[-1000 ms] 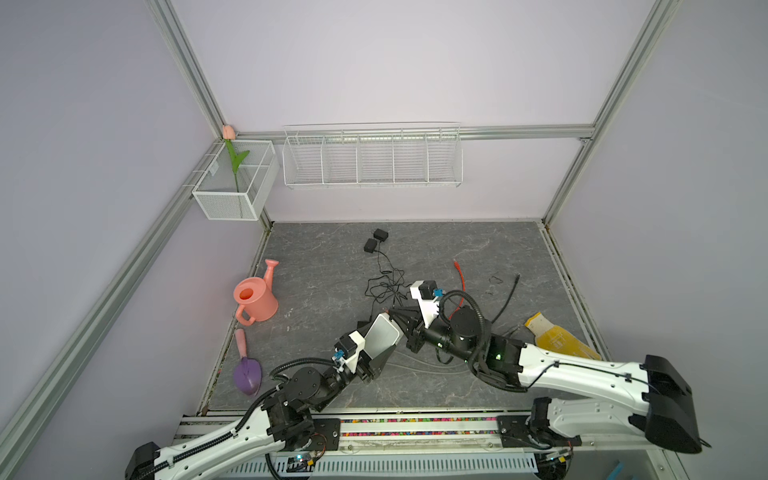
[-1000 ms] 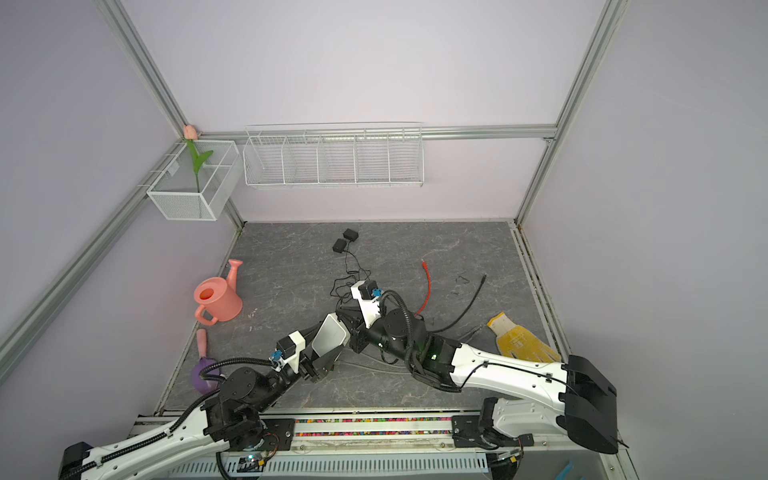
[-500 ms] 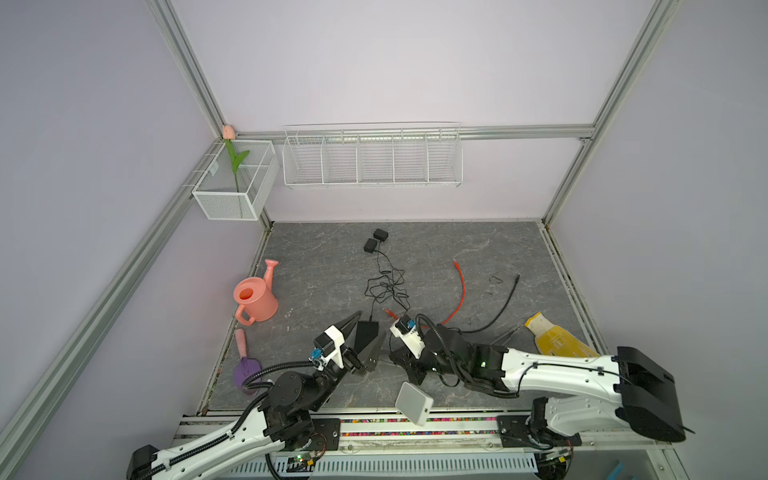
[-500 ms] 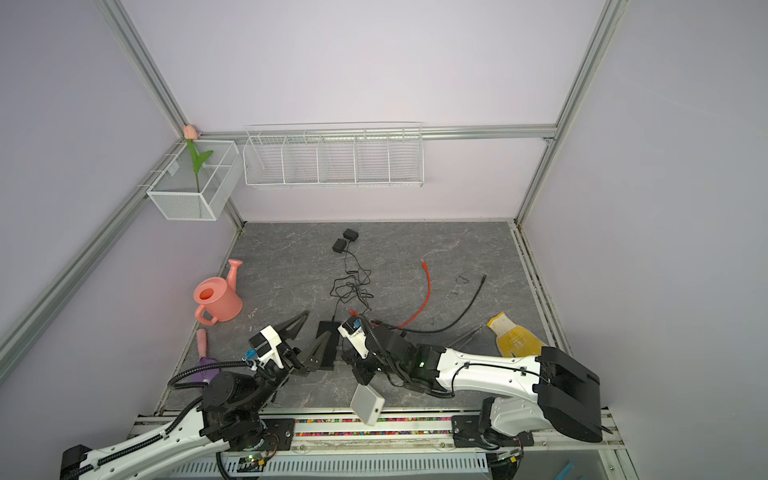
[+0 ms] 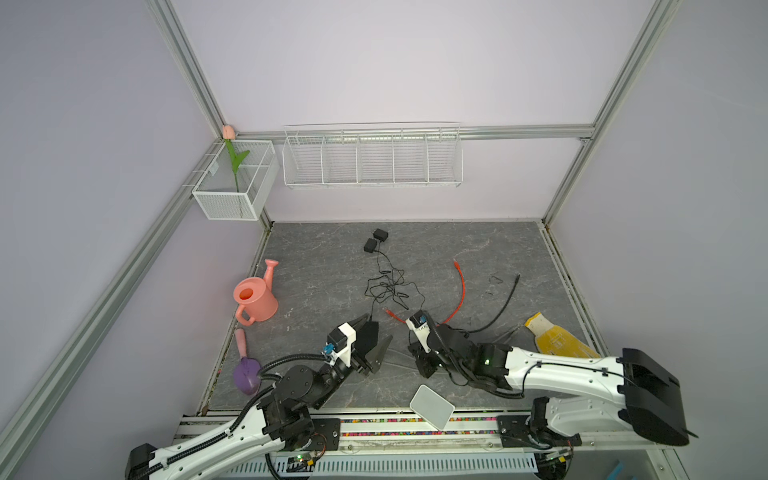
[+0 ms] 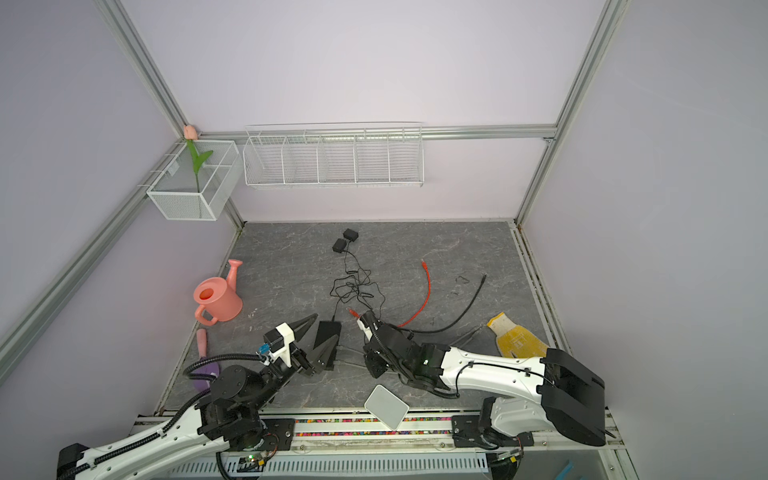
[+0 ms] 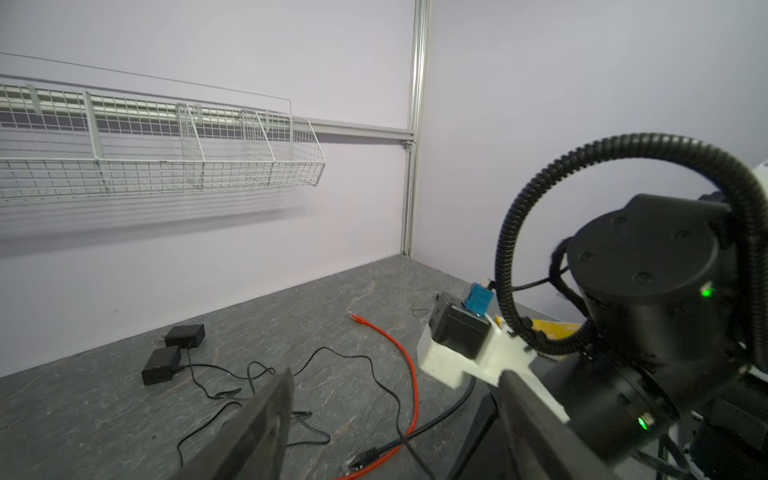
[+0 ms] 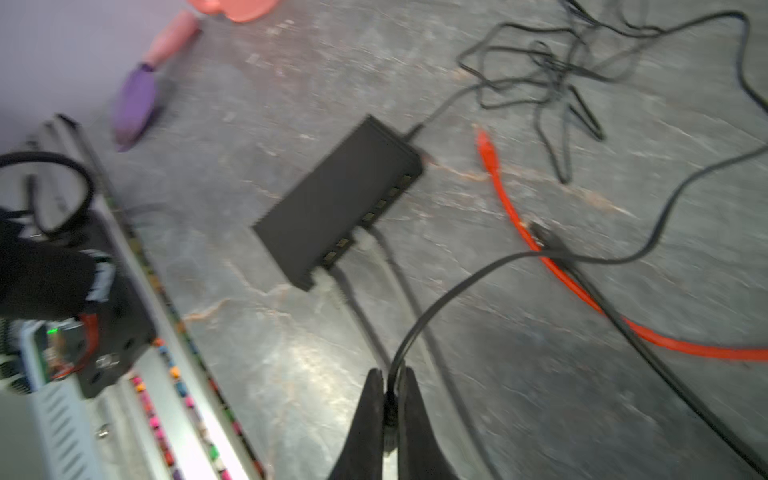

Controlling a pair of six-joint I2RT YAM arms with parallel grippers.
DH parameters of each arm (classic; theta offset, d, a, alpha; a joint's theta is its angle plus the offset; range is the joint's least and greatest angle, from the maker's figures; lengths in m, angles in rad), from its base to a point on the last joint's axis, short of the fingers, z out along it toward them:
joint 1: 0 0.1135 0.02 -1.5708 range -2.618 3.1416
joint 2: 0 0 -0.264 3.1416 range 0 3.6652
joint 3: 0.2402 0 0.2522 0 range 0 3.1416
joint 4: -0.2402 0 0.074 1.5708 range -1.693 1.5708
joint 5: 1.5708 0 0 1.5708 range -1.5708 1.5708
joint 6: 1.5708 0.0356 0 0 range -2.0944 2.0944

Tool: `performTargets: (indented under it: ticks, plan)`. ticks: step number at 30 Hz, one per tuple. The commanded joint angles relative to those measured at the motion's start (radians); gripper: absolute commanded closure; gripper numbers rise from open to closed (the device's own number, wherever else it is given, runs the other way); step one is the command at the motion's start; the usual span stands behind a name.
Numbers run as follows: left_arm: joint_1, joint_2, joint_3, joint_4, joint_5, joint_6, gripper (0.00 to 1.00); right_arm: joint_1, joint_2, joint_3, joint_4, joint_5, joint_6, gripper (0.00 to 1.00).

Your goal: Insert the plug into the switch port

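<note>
The network switch (image 8: 336,203) lies flat on the tabletop (image 5: 332,270), with two grey cables (image 8: 361,320) seated in its port row. The right gripper (image 8: 388,376) is clamped on a black cable (image 8: 469,274) near the switch, apart from it; the plug itself cannot be made out between the pads. The left gripper (image 5: 378,329) stands with jaws spread wide, overlapping the switch in both top views; contact cannot be determined. A red patch cable (image 5: 462,291) lies beside the switch.
</note>
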Motion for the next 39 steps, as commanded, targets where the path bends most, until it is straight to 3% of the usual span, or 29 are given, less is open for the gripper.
performTargets:
  ticks: [1,3,4,7,8,9,15,23,30,39]
  plan:
    - [0.000,0.047,0.047,-0.110,0.013,-0.052,0.24,-0.077,0.045,0.027,-0.158,0.047,0.077,0.92]
    - [0.000,0.082,0.046,-0.117,-0.001,-0.083,0.23,-0.108,0.078,0.066,-0.220,0.059,0.073,0.77]
    - [0.000,0.098,0.051,-0.132,-0.022,-0.105,0.23,-0.121,0.088,0.095,-0.255,0.071,0.061,0.55]
    - [0.000,0.125,0.073,-0.203,-0.092,-0.166,0.22,-0.125,0.073,0.163,-0.337,0.097,0.002,0.28]
    - [0.000,0.127,0.077,-0.223,-0.124,-0.192,0.22,-0.122,0.060,0.170,-0.344,0.078,-0.023,0.07]
    - [0.002,0.129,0.083,-0.250,-0.159,-0.215,0.21,-0.119,0.045,0.172,-0.357,0.060,-0.049,0.11]
    - [0.052,0.116,0.126,-0.402,-0.209,-0.312,0.19,-0.024,0.005,0.146,-0.436,-0.080,-0.122,0.11]
    - [0.281,0.114,0.162,-0.531,0.028,-0.445,0.19,0.233,0.092,0.122,-0.574,-0.123,-0.020,0.09]
    - [0.294,0.137,0.187,-0.566,0.072,-0.449,0.19,0.343,0.192,0.116,-0.594,-0.141,0.066,0.09]
    - [0.293,0.092,0.184,-0.574,0.060,-0.441,0.19,0.351,0.273,0.086,-0.564,-0.131,0.113,0.07]
